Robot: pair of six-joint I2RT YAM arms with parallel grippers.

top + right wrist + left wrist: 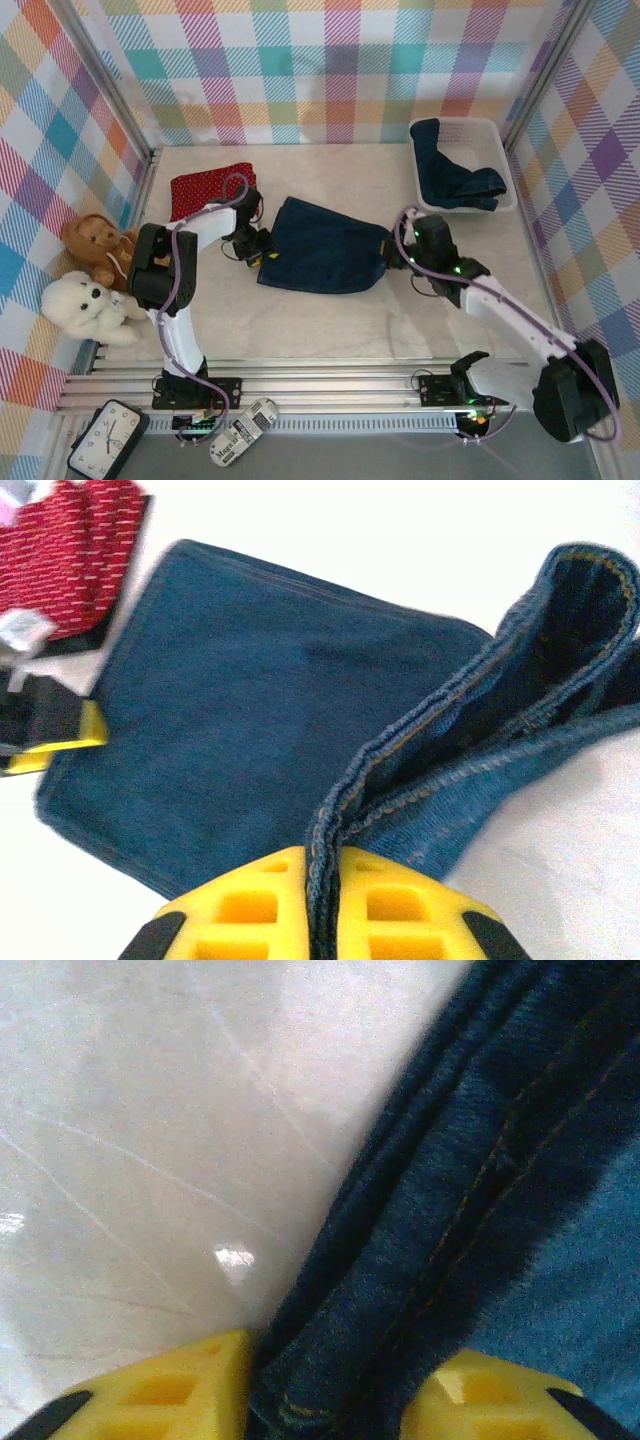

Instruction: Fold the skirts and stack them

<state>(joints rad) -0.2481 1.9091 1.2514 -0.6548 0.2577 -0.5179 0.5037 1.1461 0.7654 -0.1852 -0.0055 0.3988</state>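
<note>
Denim is what we are working on: the denim skirt (pixel 325 248) is lying spread in the middle of the table (pixel 330 325), about halfway between its left and right edges. We are pinching the skirt's right end with the right gripper (pixel 322 880), whose yellow fingers are pressing together on the stitched edge, so the cloth there is rising off the table in a doubled ridge. At the opposite end the left gripper (pixel 325 1400) is straddling the seamed edge, one finger on each side with denim filling the gap; we cannot tell whether it is truly clamping. The red skirt (pixel 208 190) is lying folded near the far left corner, just beyond the left arm, and a second denim skirt (pixel 455 175) is slumping in the white basket (pixel 460 124) at the far right corner. Two teddy bears (pixel 95 270) are sitting off the left edge. We are judging this as the start of the fold on this skirt. The next move is calling for a firm hold at both ends, then an even lift and carry so edge meets edge; an uneven lift would likely skew the fold.
</note>
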